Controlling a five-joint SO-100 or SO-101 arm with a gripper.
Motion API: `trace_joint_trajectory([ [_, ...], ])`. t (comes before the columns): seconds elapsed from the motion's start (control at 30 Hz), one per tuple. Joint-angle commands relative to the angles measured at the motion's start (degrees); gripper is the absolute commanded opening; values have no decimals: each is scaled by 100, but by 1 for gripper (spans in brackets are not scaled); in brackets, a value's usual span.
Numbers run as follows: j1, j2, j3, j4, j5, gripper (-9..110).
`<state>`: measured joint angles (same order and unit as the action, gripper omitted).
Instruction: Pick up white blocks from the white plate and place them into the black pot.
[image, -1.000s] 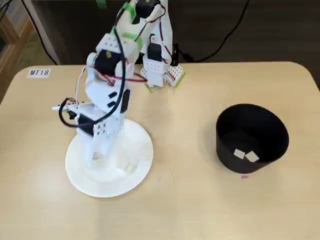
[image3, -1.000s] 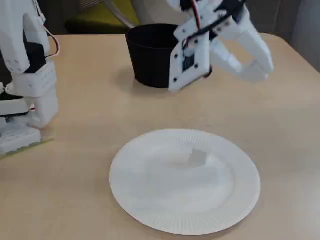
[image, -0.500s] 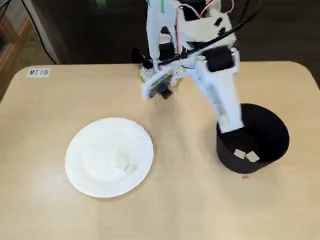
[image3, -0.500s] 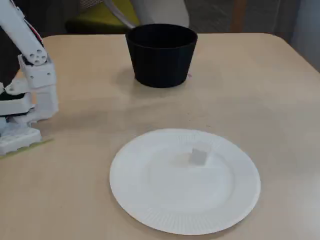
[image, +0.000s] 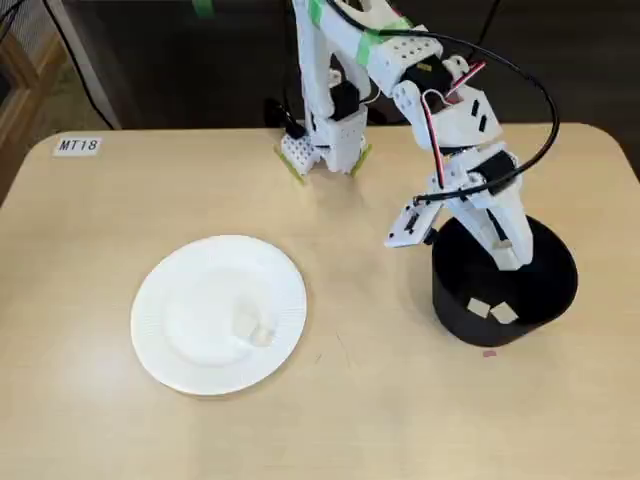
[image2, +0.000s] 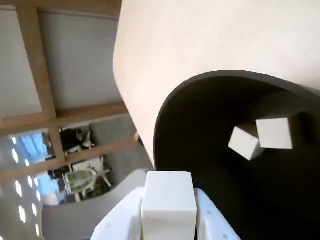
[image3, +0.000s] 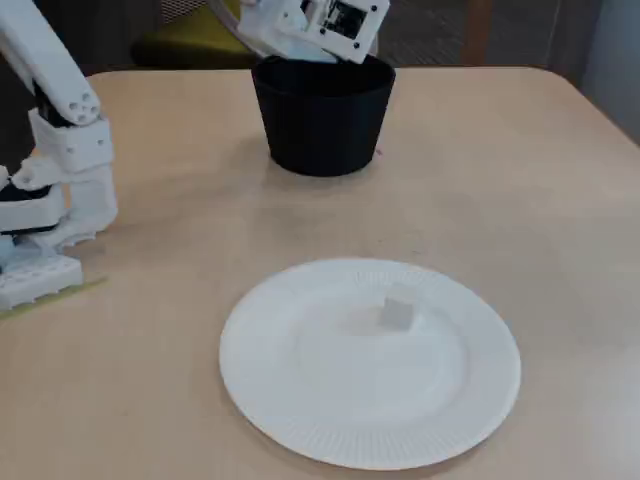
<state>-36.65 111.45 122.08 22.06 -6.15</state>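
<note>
A pale wooden table (image: 90, 400) with rounded corners fills both fixed views; behind it is dark floor with cables, and a small label reading MT18 (image: 78, 145) sits at the table's 10 o'clock corner in the view from above.

Nearest in the low fixed view is the plate (image3: 300, 420), its ribbed rim complete, with one block on plate (image3: 398, 313) slightly past centre, toward 1 o'clock. From above, the same plate (image: 160, 350) shows pale shapes near its 4 o'clock side (image: 252, 330); white on white, so whether that is one cube or two cannot be told.

Farther back stands the pot (image3: 320, 125). Its inside is hidden in the low view, and the arm's wrist covers the far rim there. From above, the pot (image: 548, 300) holds two blocks in pot (image: 492, 311) lying side by side on the floor near its 6 o'clock wall; the wrist view shows them (image2: 260, 137) touching at a corner. A tiny pink speck (image: 489, 352) lies on the table just outside the pot at 6 o'clock.

The gripper (image: 505, 250) hangs over the pot's mouth, reaching in from 11 o'clock. In the wrist view its fingers (image2: 207, 222) are cut off by the lower edge, and they are clamped on a held block (image2: 168, 202), which sits above the pot's rim. The fingertips themselves cannot be made out in either fixed view.

The arm's base (image: 325, 150) stands at the table's far edge, at 12 o'clock from above; in the low view it (image3: 50, 190) is cut off at the left edge.
</note>
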Motion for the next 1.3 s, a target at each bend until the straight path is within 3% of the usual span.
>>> trace_joint_trajectory([
  [0.0,-35,9,9,-114,44,3],
  [0.1,-35,53,9,0,0,21],
  [0.3,53,246,9,185,-44,23],
  [0.43,123,360,9,290,-176,17],
  [0.53,378,624,9,501,-158,-2],
  [0.9,3577,1600,-62,2276,-62,-2],
  [1.1,4825,817,-220,2338,510,-2],
  [1.27,5273,-290,-1028,3111,659,-2],
])
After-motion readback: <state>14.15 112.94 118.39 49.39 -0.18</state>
